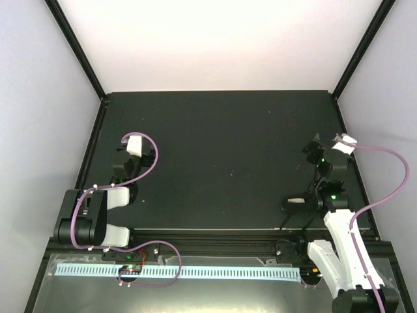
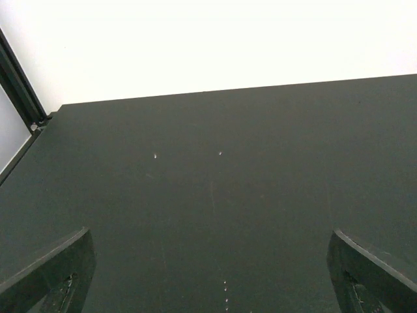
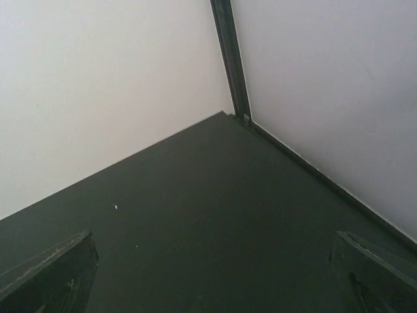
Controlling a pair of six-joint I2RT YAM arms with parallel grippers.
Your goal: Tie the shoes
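Note:
A small narrow black shoe (image 1: 298, 203) with a pale patch on it lies at the table's near right, just left of the right arm. A thin dark lace seems to trail toward the near edge. It shows in neither wrist view. My left gripper (image 1: 124, 155) is at the table's left side, open and empty. Its wide-apart fingers (image 2: 55, 274) frame bare tabletop. My right gripper (image 1: 324, 149) is at the right side, beyond the shoe, and points at the far right corner. It is open and empty, with fingers (image 3: 58, 270) at the frame's edges.
The black table (image 1: 221, 156) is walled by white panels with black corner posts (image 1: 361, 49). Purple cables (image 1: 384, 153) loop off both wrists. A pale toothed strip (image 1: 215, 272) runs along the front rail below the table edge.

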